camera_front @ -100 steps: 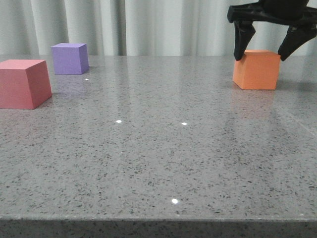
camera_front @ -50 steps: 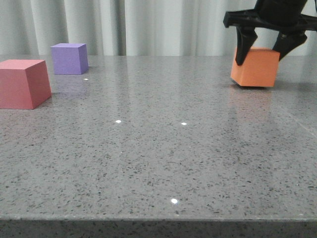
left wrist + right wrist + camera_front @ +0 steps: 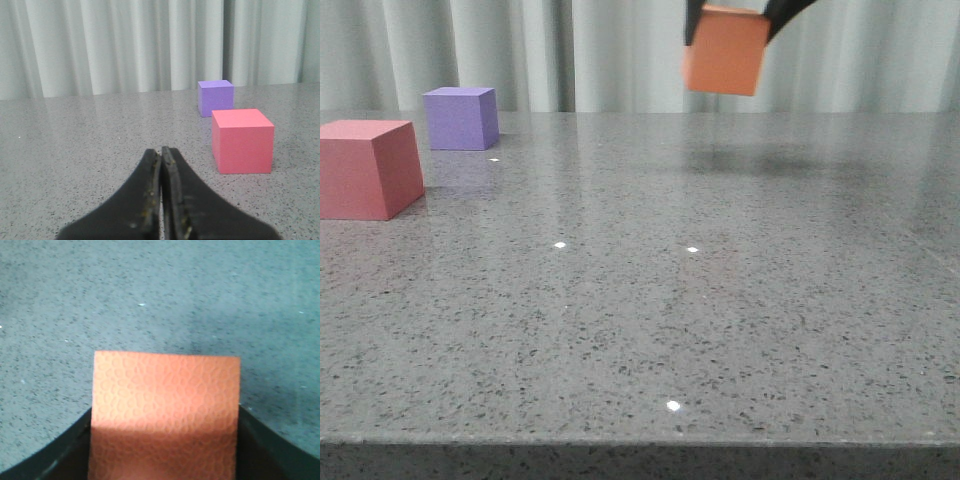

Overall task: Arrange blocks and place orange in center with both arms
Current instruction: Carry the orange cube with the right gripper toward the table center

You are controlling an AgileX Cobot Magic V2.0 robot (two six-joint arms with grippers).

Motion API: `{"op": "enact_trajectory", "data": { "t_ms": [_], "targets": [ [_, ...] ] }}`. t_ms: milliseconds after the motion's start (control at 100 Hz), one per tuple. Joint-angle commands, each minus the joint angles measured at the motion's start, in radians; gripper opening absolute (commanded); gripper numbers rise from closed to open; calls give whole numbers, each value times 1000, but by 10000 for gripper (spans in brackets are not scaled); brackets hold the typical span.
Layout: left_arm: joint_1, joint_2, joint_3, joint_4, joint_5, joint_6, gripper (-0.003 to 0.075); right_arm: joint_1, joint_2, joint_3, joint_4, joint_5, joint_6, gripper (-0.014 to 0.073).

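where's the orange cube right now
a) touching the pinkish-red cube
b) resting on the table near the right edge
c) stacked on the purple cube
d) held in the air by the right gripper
d: the orange cube hangs above the table, its shadow apart below it, clamped between the fingers of the right gripper.

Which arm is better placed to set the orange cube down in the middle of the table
The right. Its gripper already clamps the orange cube, held in the air above the table. The left gripper is shut and empty, near the pinkish-red cube and purple cube.
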State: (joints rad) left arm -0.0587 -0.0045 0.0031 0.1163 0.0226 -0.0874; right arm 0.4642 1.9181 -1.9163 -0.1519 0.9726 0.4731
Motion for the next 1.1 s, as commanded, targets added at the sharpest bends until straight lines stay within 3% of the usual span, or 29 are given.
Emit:
{"op": "enact_trajectory", "data": {
  "t_ms": [0,430,970,1090],
  "targets": [
    [3,-31,41,-7,-86,-2,-19,32,1,-93,-45,-8,39,323],
    [3,-31,41,-7,-86,-2,-19,142,257,-449,-44,130,141,323],
    [3,-31,41,-7,-86,-2,-19,157,333,-466,-29,124,172,325],
    [3,-31,41,-7,-86,-2,-19,157,332,-466,-25,110,172,423]
  ]
}}
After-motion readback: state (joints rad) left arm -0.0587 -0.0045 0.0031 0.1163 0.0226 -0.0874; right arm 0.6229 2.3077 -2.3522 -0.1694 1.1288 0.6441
